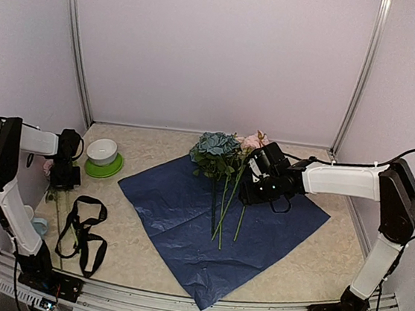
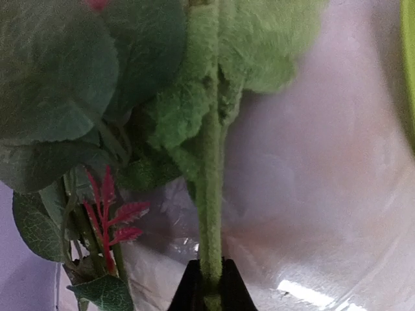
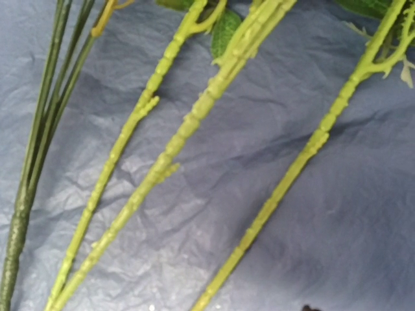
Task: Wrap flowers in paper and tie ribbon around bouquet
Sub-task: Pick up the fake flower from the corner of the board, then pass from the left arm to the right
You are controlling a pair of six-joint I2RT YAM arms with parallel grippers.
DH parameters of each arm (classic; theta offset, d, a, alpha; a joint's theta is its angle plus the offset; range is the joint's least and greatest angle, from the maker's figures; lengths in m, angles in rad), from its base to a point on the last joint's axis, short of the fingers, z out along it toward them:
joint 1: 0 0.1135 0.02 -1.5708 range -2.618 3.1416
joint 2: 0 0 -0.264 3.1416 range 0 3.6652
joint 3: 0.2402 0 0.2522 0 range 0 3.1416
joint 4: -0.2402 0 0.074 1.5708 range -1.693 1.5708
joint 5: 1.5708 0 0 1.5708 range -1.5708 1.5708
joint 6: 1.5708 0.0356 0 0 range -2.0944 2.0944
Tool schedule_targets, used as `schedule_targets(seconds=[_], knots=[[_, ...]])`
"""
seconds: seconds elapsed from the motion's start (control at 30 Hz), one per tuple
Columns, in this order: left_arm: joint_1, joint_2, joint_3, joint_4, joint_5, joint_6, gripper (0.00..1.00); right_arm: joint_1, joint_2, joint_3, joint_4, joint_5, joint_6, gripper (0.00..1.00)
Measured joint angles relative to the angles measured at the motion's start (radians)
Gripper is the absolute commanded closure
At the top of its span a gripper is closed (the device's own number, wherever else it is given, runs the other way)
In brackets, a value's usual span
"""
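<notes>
1. The left gripper [image 1: 63, 175] is at the left side of the worktop [image 1: 135, 267], just beside the green saucer [image 1: 108, 170]. The left wrist view shows its jaws clenched on a fuzzy stem [image 2: 211, 194], with a dark tip pressed to each side.
2. The step in hand looks like fetching this spare stem to join the flowers [image 1: 219, 153]. These lie on the paper [image 1: 180, 197], which is spread navy side up in the middle of the worktop.
3. The lift should go straight up first. Leaves [image 2: 58, 78] and a red sprig [image 2: 107, 214] crowd the stem and could snag or be dragged along.
4. The grip is narrow and the stem is thin, so it may swivel between the jaws. A slow, level carry suits it best.
5. The ribbon [image 1: 82, 231] lies on the worktop near the left arm. The hanging end of the stem should pass above it and not sweep it away.
6. The stem is best laid parallel to the stems [image 3: 188, 129] already on the paper. Its head should point to the far side, and it should lie beside them, not across.
7. The right gripper [image 1: 261, 180] hovers over those stems. Whether its jaws are released or clenched cannot be told, so the left arm should set down short of it.
</notes>
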Motion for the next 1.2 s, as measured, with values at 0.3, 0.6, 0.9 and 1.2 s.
schedule_targets(seconds=[0.3,0.6,0.9,1.2], knots=[[-0.006,-0.117,-0.004,-0.011,-0.010,-0.012,1.00,0.000,-0.008,0.000,-0.006,0.009,-0.003,0.39],[-0.307,-0.561,0.001,0.126,-0.371,0.045,1.00,0.000,-0.033,0.005,-0.020,0.009,-0.008,0.39],[-0.660,-0.835,-0.145,0.646,-0.851,0.544,1.00,0.011,-0.063,0.029,-0.020,0.010,-0.010,0.39],[-0.750,-0.821,-0.013,0.665,-0.747,0.578,1.00,0.068,-0.071,0.063,0.001,-0.010,-0.062,0.39]])
